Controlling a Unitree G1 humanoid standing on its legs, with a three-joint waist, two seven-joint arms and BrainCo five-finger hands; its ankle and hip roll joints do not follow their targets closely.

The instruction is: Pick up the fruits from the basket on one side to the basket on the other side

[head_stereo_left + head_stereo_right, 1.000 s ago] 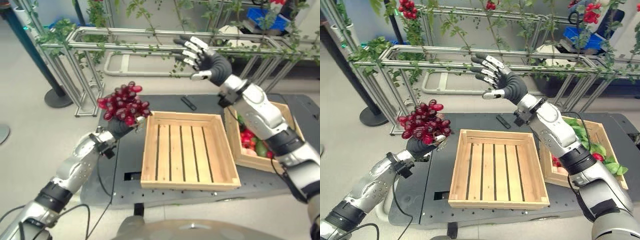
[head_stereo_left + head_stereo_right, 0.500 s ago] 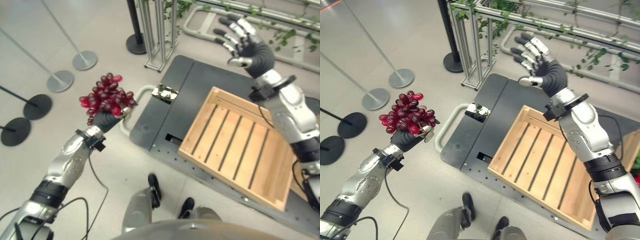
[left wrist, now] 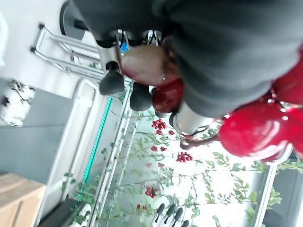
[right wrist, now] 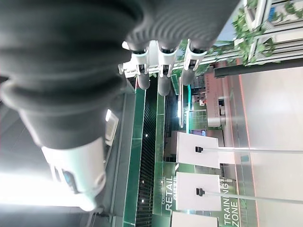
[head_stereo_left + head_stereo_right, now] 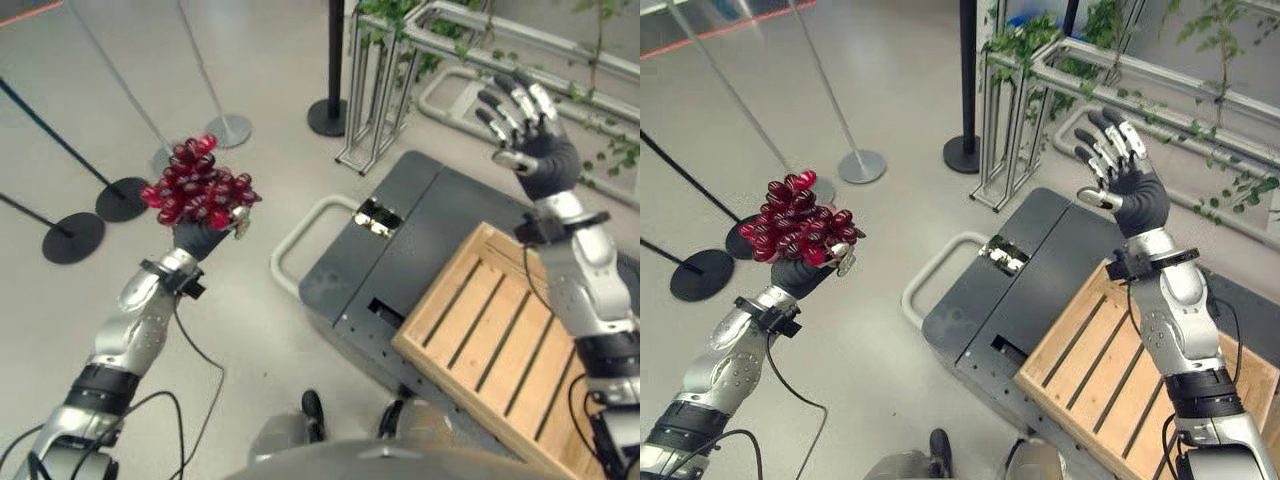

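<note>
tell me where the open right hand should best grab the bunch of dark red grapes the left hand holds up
Probably the upper part of the bunch of dark red grapes, coming down from above. The left hand is curled round its underside, so only the top and sides are free. The right hand is raised, fingers spread, over the slatted wooden crate.

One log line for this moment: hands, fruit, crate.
left hand: shut on red grapes, raised over floor | right hand: open, raised, holding nothing | wooden crate: no fruit visible inside
</note>
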